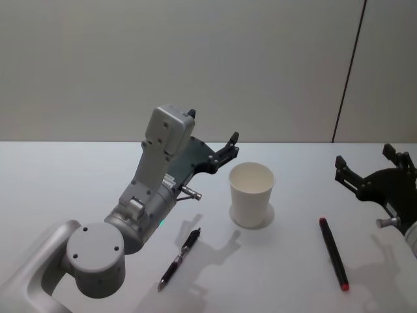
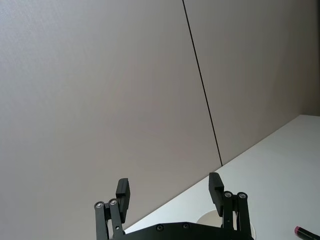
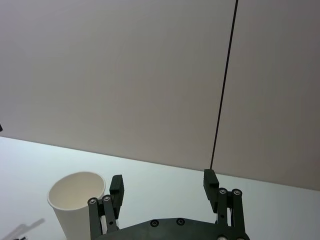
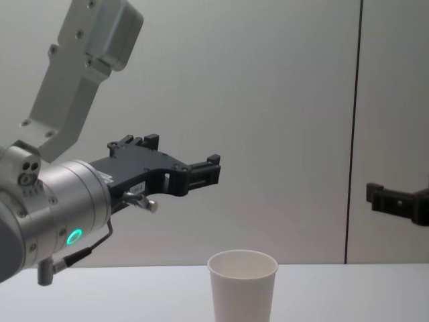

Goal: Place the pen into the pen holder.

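Bare table (image 1: 280,280) rings the pen (image 1: 333,253), pen holder (image 1: 251,193) seemingly well apart.

Left arm (image 1: 140,208): silver-grey metal, rounded joints. Flat round joint cap (image 1: 95,253) with small dark screw holes. Boxy pale-grey wrist housing (image 1: 167,134), recessed screws near corners. Green ring light (image 4: 74,236) on joint barrel, thin black cable (image 4: 100,243) looped beneath. Left claw (image 2: 170,192): matte black plate, white label (image 4: 136,190), silver stud at side, paired linkage bars, bright screw heads at pivots, squared fingertip pads. Right claw (image 3: 163,181): same black build, same silver pivot screws.
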Available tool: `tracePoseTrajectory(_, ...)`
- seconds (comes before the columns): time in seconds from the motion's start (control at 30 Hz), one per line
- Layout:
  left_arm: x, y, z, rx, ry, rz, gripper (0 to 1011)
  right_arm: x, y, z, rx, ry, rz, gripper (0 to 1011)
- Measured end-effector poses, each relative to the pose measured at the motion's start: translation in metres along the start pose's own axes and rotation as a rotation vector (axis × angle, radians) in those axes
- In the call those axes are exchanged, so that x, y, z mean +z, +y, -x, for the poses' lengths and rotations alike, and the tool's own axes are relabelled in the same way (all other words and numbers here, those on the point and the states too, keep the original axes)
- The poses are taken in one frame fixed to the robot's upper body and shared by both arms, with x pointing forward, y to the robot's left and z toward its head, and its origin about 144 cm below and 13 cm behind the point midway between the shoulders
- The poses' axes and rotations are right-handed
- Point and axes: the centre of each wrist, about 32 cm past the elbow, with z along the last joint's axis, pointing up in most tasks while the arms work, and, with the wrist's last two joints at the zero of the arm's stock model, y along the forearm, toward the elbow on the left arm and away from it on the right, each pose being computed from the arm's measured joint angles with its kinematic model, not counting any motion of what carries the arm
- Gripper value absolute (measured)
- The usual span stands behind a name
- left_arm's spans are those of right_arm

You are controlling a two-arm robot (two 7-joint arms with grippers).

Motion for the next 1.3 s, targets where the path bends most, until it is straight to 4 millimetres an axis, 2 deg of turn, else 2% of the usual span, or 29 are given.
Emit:
tracePoseTrajectory(0.57,0.000,0.000,0.000,0.000,0.000,0.000,1004,0.000,0.008,0.012,-0.047,0.010,0.146,1001)
tracePoseTrajectory(1.3,0.000,0.000,0.000,0.000,0.000,0.000,1004,-0.011,0.038,0.029,-0.091,0.047,0.345,1001)
